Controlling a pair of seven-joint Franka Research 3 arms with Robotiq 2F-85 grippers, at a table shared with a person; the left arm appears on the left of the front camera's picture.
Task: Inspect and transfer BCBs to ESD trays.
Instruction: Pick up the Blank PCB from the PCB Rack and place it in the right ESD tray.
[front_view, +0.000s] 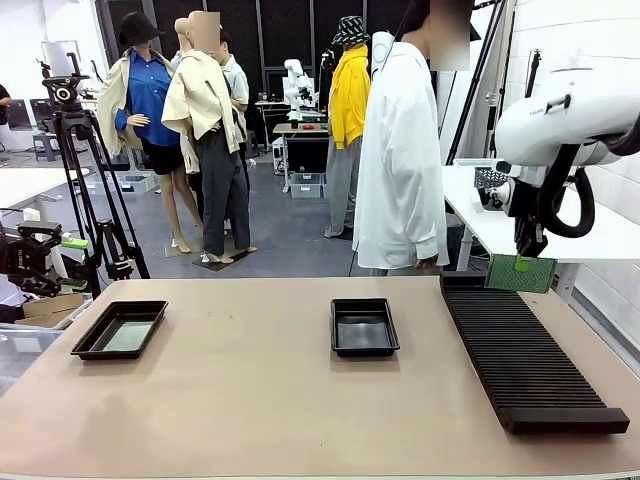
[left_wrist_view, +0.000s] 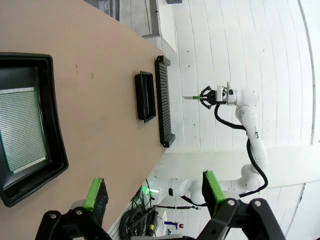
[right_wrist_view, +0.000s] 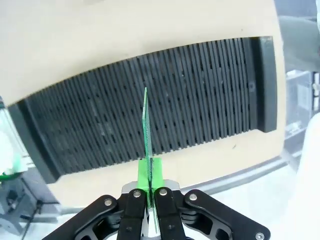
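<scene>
**A:** Where was the board that the right gripper had?

**B:** Its fingers were closed tight on one edge of the held BCB. The board hung upright in the air over the far end of the slotted rack, which ran along the right edge of the worktop. From the wrist it stood edge-on, in line with the slots. I'd judge that thin edge grip suited boards that stand in slots, and that the height kept both faces free for inspection.

**A:** And the left gripper?

**B:** Its fingers were spread wide with nothing between them. It hovered to the left of the left tray, beyond the worktop's left edge. A second BCB lay flat on that tray's floor, so that one looked delivered.

**A:** The other tray?

**B:** The middle tray sat near the worktop's centre, just left of the rack. It looked empty, so it was probably meant for the raised board.

**A:** Anyone nearby?

**B:** A person stood at the far edge, touching nothing that I could see.
</scene>
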